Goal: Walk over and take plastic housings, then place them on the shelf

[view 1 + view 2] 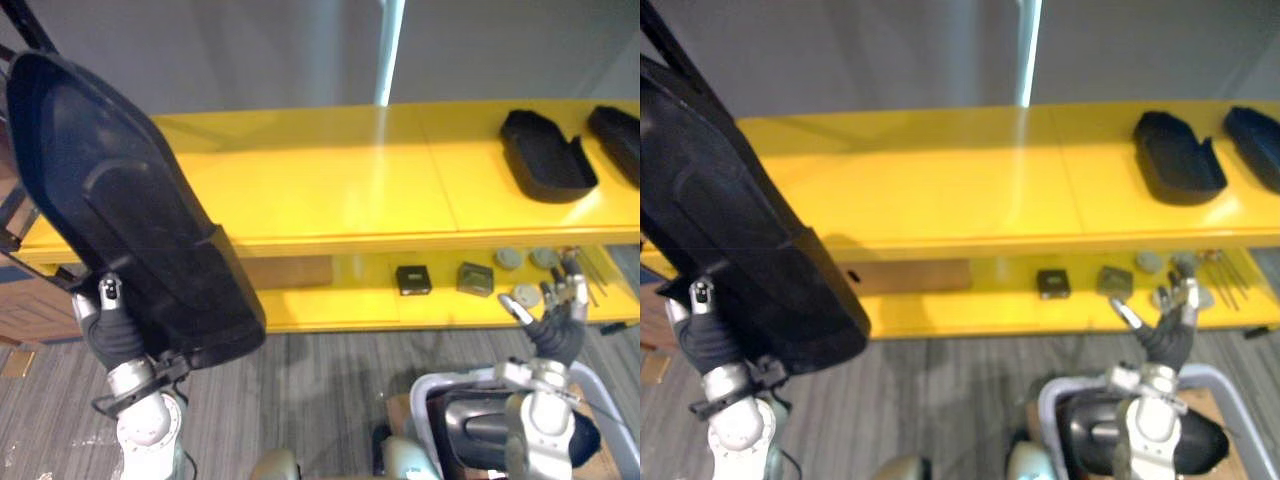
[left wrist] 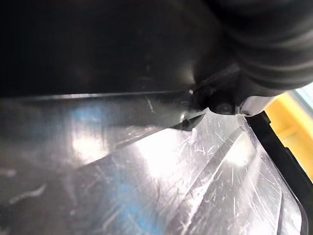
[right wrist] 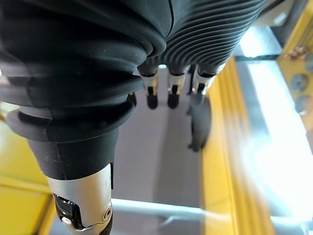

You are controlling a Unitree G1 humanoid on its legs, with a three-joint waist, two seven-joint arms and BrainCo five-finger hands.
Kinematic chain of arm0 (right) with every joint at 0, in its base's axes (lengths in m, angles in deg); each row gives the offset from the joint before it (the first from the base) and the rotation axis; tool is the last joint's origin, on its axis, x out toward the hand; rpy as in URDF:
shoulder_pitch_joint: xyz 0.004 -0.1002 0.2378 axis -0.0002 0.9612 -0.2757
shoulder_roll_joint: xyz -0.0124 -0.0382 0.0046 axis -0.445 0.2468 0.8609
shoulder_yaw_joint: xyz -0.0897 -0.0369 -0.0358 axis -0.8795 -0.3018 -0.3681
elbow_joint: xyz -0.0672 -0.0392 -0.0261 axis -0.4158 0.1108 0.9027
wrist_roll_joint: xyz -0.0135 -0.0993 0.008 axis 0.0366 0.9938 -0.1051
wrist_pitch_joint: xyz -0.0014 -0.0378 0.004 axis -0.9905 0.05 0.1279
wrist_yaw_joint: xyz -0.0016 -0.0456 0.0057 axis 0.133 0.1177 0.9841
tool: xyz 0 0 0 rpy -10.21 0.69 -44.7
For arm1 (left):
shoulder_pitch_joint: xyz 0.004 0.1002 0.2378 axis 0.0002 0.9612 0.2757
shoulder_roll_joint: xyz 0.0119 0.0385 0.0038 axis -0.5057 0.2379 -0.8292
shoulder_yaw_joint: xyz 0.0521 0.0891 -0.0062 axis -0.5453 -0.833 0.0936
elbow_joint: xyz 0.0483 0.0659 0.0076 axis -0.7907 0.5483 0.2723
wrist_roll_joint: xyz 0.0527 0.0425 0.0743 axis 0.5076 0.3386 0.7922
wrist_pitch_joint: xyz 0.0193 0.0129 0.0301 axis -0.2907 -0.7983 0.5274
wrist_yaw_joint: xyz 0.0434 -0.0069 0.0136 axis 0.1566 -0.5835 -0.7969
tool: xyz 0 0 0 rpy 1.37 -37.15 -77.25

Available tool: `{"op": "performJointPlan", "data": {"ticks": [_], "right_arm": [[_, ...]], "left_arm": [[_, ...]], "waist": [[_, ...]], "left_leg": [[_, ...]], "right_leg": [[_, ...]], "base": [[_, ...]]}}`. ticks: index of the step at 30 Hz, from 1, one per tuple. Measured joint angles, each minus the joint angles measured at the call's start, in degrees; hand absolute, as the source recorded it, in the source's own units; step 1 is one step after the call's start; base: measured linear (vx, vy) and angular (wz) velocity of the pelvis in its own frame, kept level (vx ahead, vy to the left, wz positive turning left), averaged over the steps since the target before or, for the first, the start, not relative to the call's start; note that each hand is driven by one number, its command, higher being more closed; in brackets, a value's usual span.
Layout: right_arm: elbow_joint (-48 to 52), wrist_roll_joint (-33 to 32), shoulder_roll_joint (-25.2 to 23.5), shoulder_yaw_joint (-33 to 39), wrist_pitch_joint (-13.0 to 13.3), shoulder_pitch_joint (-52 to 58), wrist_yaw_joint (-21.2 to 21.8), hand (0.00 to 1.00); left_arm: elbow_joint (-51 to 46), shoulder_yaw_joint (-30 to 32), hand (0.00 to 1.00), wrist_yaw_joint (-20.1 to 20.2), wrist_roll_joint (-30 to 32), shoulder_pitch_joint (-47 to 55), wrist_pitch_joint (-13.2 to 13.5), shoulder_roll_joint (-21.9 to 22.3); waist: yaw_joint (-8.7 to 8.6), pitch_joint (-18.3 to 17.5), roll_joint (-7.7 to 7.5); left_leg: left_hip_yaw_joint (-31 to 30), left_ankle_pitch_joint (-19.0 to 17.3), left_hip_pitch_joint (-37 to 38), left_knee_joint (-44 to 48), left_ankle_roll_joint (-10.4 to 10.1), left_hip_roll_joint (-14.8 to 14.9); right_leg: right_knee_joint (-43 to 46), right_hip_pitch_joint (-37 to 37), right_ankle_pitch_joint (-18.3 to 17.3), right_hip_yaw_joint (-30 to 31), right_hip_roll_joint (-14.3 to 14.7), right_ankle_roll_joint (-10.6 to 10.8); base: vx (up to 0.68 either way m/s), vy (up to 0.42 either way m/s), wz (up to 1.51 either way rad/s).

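Note:
A large black plastic housing [image 1: 130, 200] is held up at the left, in front of the left end of the yellow shelf [image 1: 330, 190]. My left hand [image 1: 112, 325] grips its lower edge, the thumb over the rim; the glossy inside of the housing [image 2: 146, 171] fills the left wrist view. Two more black housings [image 1: 545, 155] [image 1: 620, 140] lie on the top shelf at the right. My right hand [image 1: 557, 325] stands low at the right with fingers [image 3: 168, 93] straight, holding nothing.
The lower shelf level carries a small black box [image 1: 412, 279], a grey box [image 1: 475, 278] and several round discs [image 1: 525, 295]. A brown box [image 1: 290, 270] sits under the shelf's middle. A grey tub [image 1: 440, 400] with dark housings stands on the carpet at the lower right.

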Motion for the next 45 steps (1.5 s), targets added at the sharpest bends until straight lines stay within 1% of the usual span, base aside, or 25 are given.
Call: {"op": "performJointPlan", "data": {"ticks": [4,11,13,14,15,17,18,19,21,22,24,25,26,27,28,29,30,32,34,36,39,40,42,43,45], "right_arm": [[0.4,-1.5,0.8,0.9,0.2,-1.4,-0.5,0.0],[4.6,0.7,-1.6,-0.1,0.7,0.9,-0.3,0.0],[4.9,3.1,-1.8,-2.0,1.1,2.0,-0.1,0.0],[5.2,3.1,-1.8,-2.5,1.2,2.4,0.0,0.0],[6.2,3.2,-1.2,-2.6,1.2,3.3,0.0,0.0],[7.1,3.2,-1.1,-2.8,1.2,4.4,-0.1,0.0],[8.6,3.1,-1.1,-3.6,1.3,5.3,-0.3,0.0],[10.4,3.1,-1.2,-4.3,1.9,5.7,-0.3,0.0],[12.3,3.1,-1.2,-4.6,3.2,5.1,-0.3,0.0],[13.7,3.0,-1.3,-5.0,4.1,4.7,-0.1,0.0],[13.8,2.9,-1.1,-5.3,5.0,4.3,0.0,0.0],[13.7,2.9,-0.5,-4.9,5.4,4.0,0.0,0.0],[13.7,2.9,-0.1,-4.6,5.5,4.0,-0.1,0.0],[12.6,3.0,0.1,-4.6,5.9,3.6,-0.5,0.0],[11.4,3.1,-0.3,-4.9,6.0,3.2,-0.6,0.0],[8.5,3.1,-1.5,-4.9,5.7,2.4,-1.6,0.0],[7.4,2.9,-1.9,-4.8,5.5,1.9,-1.7,0.0],[5.5,2.0,-3.2,-4.7,5.1,-0.5,-1.6,0.0],[4.1,1.5,-3.6,-5.0,5.2,-2.3,-1.6,0.0],[3.8,1.5,-4.1,-5.0,4.8,-3.3,-1.8,0.0],[3.8,3.1,-4.2,-4.8,3.2,-3.3,-3.4,0.0],[3.8,3.2,-4.2,-4.8,2.9,-3.3,-3.9,0.0],[3.8,4.3,-4.1,-4.7,2.2,-3.1,-5.4,0.0],[3.8,4.3,-3.9,-4.6,1.8,-3.1,-5.7,0.0],[3.8,4.3,-3.7,-4.2,0.9,-3.2,-6.4,0.0]], "left_arm": [[0.0,-1.0,1.0,-0.1,0.1,-2.7,0.0,-0.5],[0.1,-2.7,1.0,0.5,-0.4,-0.7,0.0,-1.2],[0.7,-2.6,1.0,0.1,-0.5,0.2,0.0,-2.6],[0.8,-2.8,1.0,0.0,-0.5,0.4,0.0,-2.9],[1.1,-4.5,1.0,-0.2,-0.6,0.8,-0.1,-2.2],[1.1,-5.2,1.0,-0.1,-0.5,1.5,-0.1,-1.6],[1.1,-5.2,1.0,0.0,-0.6,2.4,-0.1,-0.5],[1.1,-5.3,1.0,0.2,-0.5,2.8,-0.2,0.1],[0.9,-5.2,1.0,0.7,-0.2,2.6,-0.2,0.0],[0.9,-5.3,1.0,1.1,-0.1,2.5,0.1,0.0],[0.7,-5.2,1.0,1.2,-0.2,2.5,0.3,0.0],[0.7,-5.5,1.0,1.5,-0.1,2.5,0.7,0.0],[0.7,-5.9,1.0,1.6,-0.1,2.7,1.0,0.0],[0.9,-6.1,1.0,2.1,-0.5,2.6,1.8,-0.4],[1.3,-6.2,1.0,2.2,-0.6,2.2,2.1,-0.8],[2.3,-6.5,1.0,2.8,-0.3,0.5,2.0,-1.5],[2.7,-6.4,1.0,2.7,-0.2,-0.1,2.0,-1.8],[4.0,-4.3,1.0,2.7,-0.2,-0.4,1.9,-4.1],[3.8,-2.3,1.0,2.5,-0.1,-0.1,1.8,-4.7],[3.4,-0.6,1.0,2.4,0.0,-0.1,1.6,-4.9],[3.4,0.2,1.0,2.3,0.0,-0.1,0.2,-4.7],[3.4,0.3,1.0,2.4,0.1,-0.1,0.1,-4.7],[3.1,0.3,1.0,2.8,0.1,-0.3,0.2,-4.8],[2.8,0.4,1.0,3.2,0.1,-0.6,0.1,-4.8],[2.3,0.4,1.0,3.6,0.1,-1.2,0.1,-4.8]], "waist": [[-0.13,0.4,-0.48],[-0.04,0.8,-1.18],[-0.03,1.1,-2.39],[-0.03,1.2,-2.32],[-0.19,2.7,1.53],[-0.32,3.0,2.49],[-0.4,3.3,1.81],[-0.45,3.3,1.43],[-0.14,3.2,1.29],[0.49,2.9,0.33],[0.91,2.4,-0.92],[0.79,2.2,-0.8],[0.77,1.8,-0.37],[0.62,0.4,-0.65],[0.18,-0.4,-1.66],[-0.32,-1.4,-3.42],[-0.3,-1.4,-3.52],[0.12,-1.6,-3.94],[0.8,-1.7,-4.0],[0.83,-2.2,-4.73],[0.61,-1.9,-4.29],[0.58,-1.7,-3.98],[0.46,-1.1,-2.82],[0.41,-0.8,-2.5],[0.42,-0.7,-2.4]], "left_leg": [[0.5,0.5,3.8,-3.8,0.1,-0.4],[3.7,0.5,7.2,-2.2,0.2,-2.2],[5.9,0.2,1.9,11.9,-0.3,-2.5],[6.5,0.2,-0.4,17.7,-0.4,-2.0],[4.4,1.7,-6.0,33.8,-1.6,1.5],[4.0,5.2,-7.6,39.8,-1.6,2.9],[5.5,11.3,-9.0,44.0,-1.1,3.8],[7.0,9.2,-10.2,46.4,0.7,4.8],[7.2,4.4,-10.9,42.9,3.1,6.0],[6.7,2.0,-10.7,34.1,3.7,6.1],[5.6,2.2,-9.7,22.3,3.3,6.1],[4.1,5.3,-7.8,12.3,3.2,6.1],[4.0,8.4,-7.1,9.2,3.5,6.1],[4.3,7.3,-5.8,7.6,-2.0,4.4],[4.7,6.7,-5.8,7.1,-2.4,3.3],[5.2,6.6,-5.6,6.2,-2.1,1.2],[5.3,6.7,-5.6,5.9,-1.9,1.2],[6.9,7.1,-3.4,3.5,-1.1,2.0],[8.6,7.1,-1.6,2.2,-1.1,2.7],[9.5,7.1,-1.7,2.0,-1.1,3.0],[9.6,7.7,-1.8,0.6,-1.2,3.6],[9.8,8.0,-1.9,0.2,-1.3,3.7],[9.9,8.9,-2.7,-0.3,-1.7,3.7],[9.9,9.6,-3.4,-0.6,-2.0,3.7],[9.9,10.7,-4.1,-1.2,-2.5,3.9]], "right_leg": [[-0.5,2.2,0.0,1.0,-0.3,-0.1],[1.0,4.6,-1.1,3.6,-1.7,-0.2],[0.7,6.2,-5.0,5.4,-2.6,-0.4],[0.6,6.8,-6.8,5.6,-2.5,-0.1],[3.1,8.3,-9.5,6.0,0.2,1.1],[5.5,8.8,-11.3,6.5,0.9,0.8],[6.7,9.7,-12.7,8.1,0.4,0.3],[6.4,10.7,-12.7,9.4,-0.2,0.3],[6.1,11.1,-12.5,11.5,-0.8,0.7],[4.9,11.7,-12.3,13.6,-2.4,1.2],[4.6,11.9,-11.8,15.3,-4.4,2.0],[4.7,12.9,-11.8,15.8,-5.8,2.8],[4.7,13.3,-12.0,15.8,-6.3,3.9],[4.2,13.9,-12.4,16.2,-8.5,6.5],[3.7,14.0,-11.8,16.2,-10.1,7.6],[1.9,13.7,-7.7,15.8,-12.1,9.0],[1.2,13.7,-5.5,15.5,-12.1,9.3],[-1.4,13.8,1.8,13.4,-11.6,11.6],[-3.2,13.8,4.7,10.8,-11.4,11.4],[-4.3,13.9,5.1,10.0,-11.3,11.0],[-7.0,14.7,4.9,5.9,-11.1,10.7],[-7.4,14.6,4.8,5.3,-11.1,10.4],[-9.1,14.6,3.3,3.9,-11.1,8.1],[-10.1,14.4,2.1,2.6,-11.1,7.6],[-11.1,14.0,0.5,1.8,-11.1,8.6]], "base": [[0.14,0.045,0.03],[0.07,0.083,-0.06],[0.02,-0.008,-0.15],[0.04,-0.007,-0.29],[0.05,0.019,-0.3],[0.08,0.037,-0.35],[0.18,0.026,-0.51],[0.24,0.035,-0.61],[0.21,0.067,-0.64],[0.22,0.159,-0.64],[0.25,0.262,-0.59],[0.24,0.322,-0.47],[0.28,0.45,-0.4],[0.18,0.336,-0.16],[0.21,0.39,-0.01],[0.17,0.341,0.11],[0.17,0.388,-0.02],[0.11,0.292,-0.29],[0.03,0.13,-0.46],[-0.02,0.045,-0.28],[-0.08,-0.034,-0.11],[-0.11,-0.042,-0.08],[-0.14,-0.072,-0.08],[-0.17,-0.117,-0.06],[-0.12,-0.114,-0.01]]}}
